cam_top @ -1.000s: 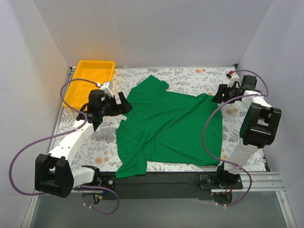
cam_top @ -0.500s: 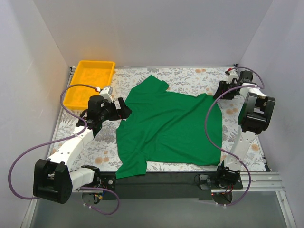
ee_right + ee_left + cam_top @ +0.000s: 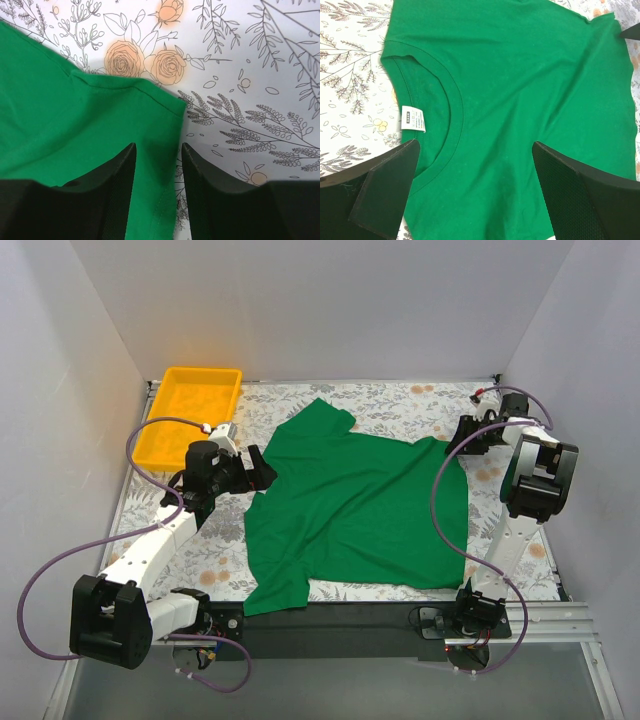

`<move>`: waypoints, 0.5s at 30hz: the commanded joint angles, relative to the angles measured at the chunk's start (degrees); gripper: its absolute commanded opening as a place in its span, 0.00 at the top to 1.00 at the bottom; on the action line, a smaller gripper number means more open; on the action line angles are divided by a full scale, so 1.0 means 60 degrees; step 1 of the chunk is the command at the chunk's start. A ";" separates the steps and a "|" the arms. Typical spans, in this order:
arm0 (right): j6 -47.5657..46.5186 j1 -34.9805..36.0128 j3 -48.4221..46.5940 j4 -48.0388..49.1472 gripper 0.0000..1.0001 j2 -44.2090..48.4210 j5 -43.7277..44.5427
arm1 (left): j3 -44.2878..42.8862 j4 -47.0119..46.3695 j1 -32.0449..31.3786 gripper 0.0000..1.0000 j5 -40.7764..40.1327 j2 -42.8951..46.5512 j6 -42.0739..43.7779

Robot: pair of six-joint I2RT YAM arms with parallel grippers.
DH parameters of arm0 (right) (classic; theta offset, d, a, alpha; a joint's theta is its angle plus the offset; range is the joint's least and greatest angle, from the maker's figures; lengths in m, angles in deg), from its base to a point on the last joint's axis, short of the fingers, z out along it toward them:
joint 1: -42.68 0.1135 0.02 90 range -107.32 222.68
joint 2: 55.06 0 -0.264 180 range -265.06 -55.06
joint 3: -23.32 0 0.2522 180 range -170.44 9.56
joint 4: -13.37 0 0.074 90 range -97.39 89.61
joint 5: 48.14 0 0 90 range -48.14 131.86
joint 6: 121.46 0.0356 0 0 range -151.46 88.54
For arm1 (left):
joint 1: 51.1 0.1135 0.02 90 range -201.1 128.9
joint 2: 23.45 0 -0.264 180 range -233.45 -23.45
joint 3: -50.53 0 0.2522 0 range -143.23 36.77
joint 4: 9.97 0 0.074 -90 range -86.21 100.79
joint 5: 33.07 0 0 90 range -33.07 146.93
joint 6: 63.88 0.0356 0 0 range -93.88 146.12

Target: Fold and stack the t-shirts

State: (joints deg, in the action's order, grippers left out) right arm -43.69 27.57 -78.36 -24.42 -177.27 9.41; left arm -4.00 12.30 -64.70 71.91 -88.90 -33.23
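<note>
A bright green t-shirt (image 3: 355, 505) lies spread flat on the flower-patterned table, neck to the left, hem to the right. My left gripper (image 3: 262, 472) hovers open over the collar, jaws wide apart; the left wrist view shows the neckline and white label (image 3: 413, 118) just ahead of the fingers. My right gripper (image 3: 458, 437) is at the shirt's far right corner. In the right wrist view its jaws (image 3: 157, 150) stand partly apart, straddling the shirt's hemmed edge (image 3: 150, 165), not pressed on it.
A yellow plastic tray (image 3: 190, 412) stands at the back left corner, beyond the left arm. White walls enclose the table on three sides. Purple cables loop off both arms. Bare patterned table (image 3: 400, 400) shows behind the shirt and to its left.
The right arm swung its wrist toward the far right corner and lowered the gripper onto the shirt's corner. The left gripper shifted slightly along the collar. The shirt has not moved.
</note>
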 commanded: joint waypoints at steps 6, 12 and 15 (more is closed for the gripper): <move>-0.0144 0.0058 0.0210 -0.0199 0.57 -0.0066 -0.0437 | -0.0089 -0.0188 0.0026 0.05 -0.0153 0.0142 0.0151; -0.0203 0.0073 0.0254 -0.0257 0.64 -0.0095 -0.0569 | -0.0074 -0.0174 0.0026 0.05 -0.0183 0.0142 0.0151; -0.0232 0.0073 0.0268 -0.0301 0.71 -0.0081 -0.0583 | -0.0074 -0.0174 0.0041 0.05 -0.0183 0.0142 0.0151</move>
State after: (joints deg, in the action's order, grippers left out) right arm -44.36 27.76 -77.48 -24.93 -177.42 7.55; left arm -4.00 12.28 -64.70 71.36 -88.90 -33.23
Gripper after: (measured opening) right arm 0.310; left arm 0.948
